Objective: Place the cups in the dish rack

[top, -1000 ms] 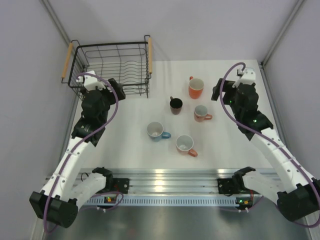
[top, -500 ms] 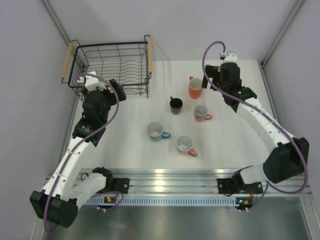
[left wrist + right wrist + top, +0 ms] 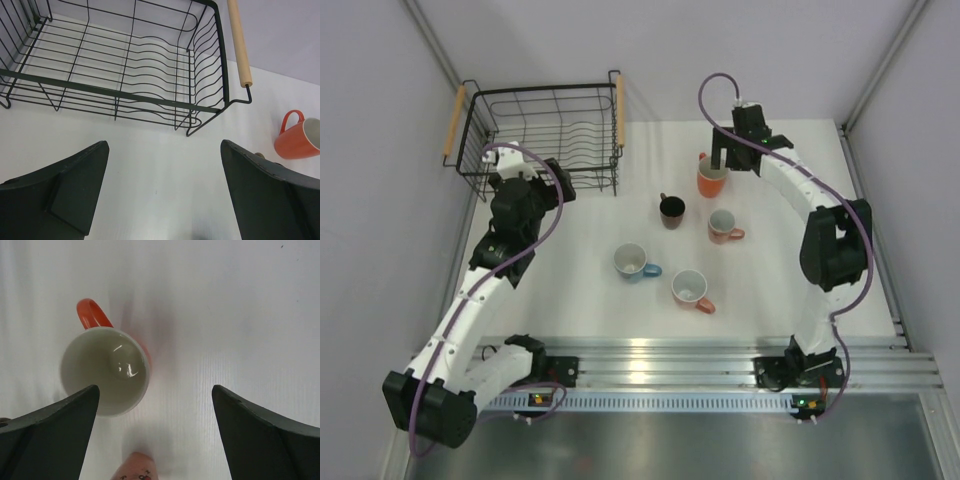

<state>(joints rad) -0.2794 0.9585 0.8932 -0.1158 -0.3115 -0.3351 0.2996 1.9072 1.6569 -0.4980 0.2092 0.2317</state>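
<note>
While left jaws, right jaws gape wide, orange mug sits part-hidden under right jaws.

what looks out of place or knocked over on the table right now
Nothing stands out. The orange mug, dark mug, blue mug, far pink mug and near pink mug all stand upright on the table, nothing spilled. The dish rack sits level at the far left corner, no cup in it yet.

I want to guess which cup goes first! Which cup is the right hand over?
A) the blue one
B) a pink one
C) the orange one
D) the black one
C: the right hand hangs open above the orange cup, looking down into its pale inside.
</note>
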